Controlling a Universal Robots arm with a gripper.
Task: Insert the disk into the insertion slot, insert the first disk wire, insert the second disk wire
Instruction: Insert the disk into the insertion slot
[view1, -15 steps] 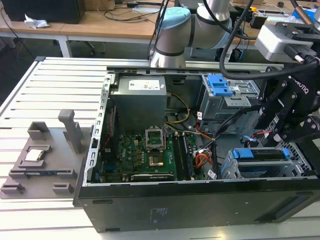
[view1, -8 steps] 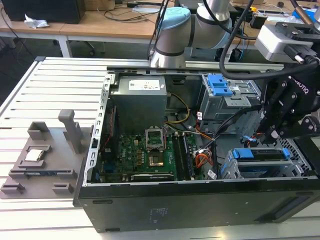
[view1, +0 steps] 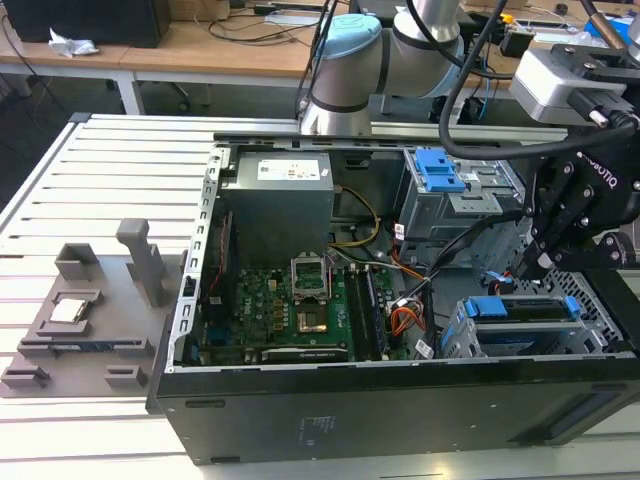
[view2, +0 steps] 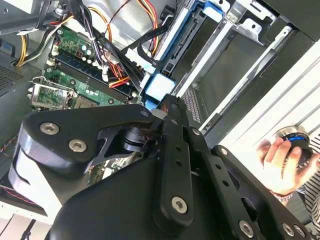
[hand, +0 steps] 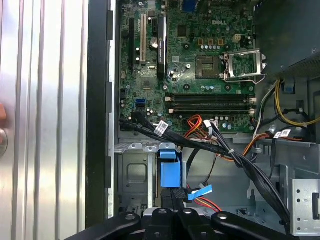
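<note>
"Where's the disk (view1: 520, 308)?"
"Seated in the insertion slot (view1: 458, 340), long axis along the cage."
"And the gripper (view1: 522, 270)?"
"Just above the slot's cable end, fingers (view2: 172, 150) pinched narrow, disk directly beneath."

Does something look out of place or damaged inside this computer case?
Nothing looks spilled or broken. One odd thing: the metal frame of the processor socket on the board stands flipped open. The disk lies straight in the slot.

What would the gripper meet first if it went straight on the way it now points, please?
Probably the blue carrier of the disk, sitting in the slot right ahead of the gripper; depth is unclear.
</note>
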